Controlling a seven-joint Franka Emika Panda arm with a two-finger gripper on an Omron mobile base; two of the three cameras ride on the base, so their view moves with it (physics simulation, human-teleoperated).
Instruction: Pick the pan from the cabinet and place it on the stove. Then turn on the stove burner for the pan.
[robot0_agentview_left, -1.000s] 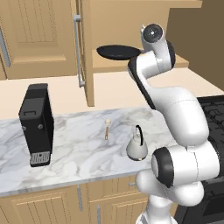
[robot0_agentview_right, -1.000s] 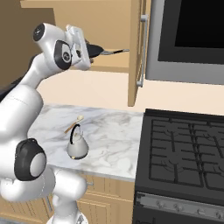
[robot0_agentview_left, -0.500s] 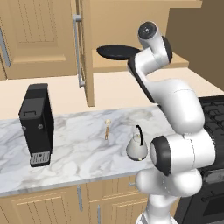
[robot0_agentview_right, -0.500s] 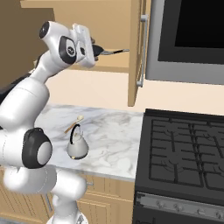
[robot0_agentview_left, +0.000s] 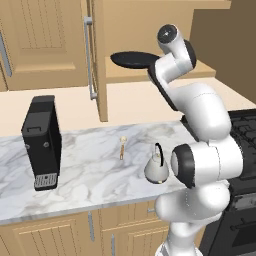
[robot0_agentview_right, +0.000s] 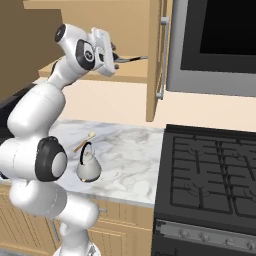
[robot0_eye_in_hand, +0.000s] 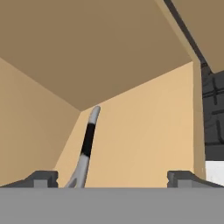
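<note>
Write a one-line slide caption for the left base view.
Arm raised to the open cabinet, where the black pan rests on the shelf, above a marble counter with coffee machine and kettle.

pan (robot0_agentview_left: 134, 59): right end covered by the arm where it lies on the cabinet (robot0_agentview_left: 210, 74) shelf
pan handle (robot0_eye_in_hand: 87, 142): lower end cut off in the hand view
gripper (robot0_agentview_right: 113, 56): fingertips lost against the pan's edge, contact can't be told
stove (robot0_agentview_right: 210, 172): right side cut off
kettle (robot0_agentview_left: 156, 167): fully visible beside the arm
</note>
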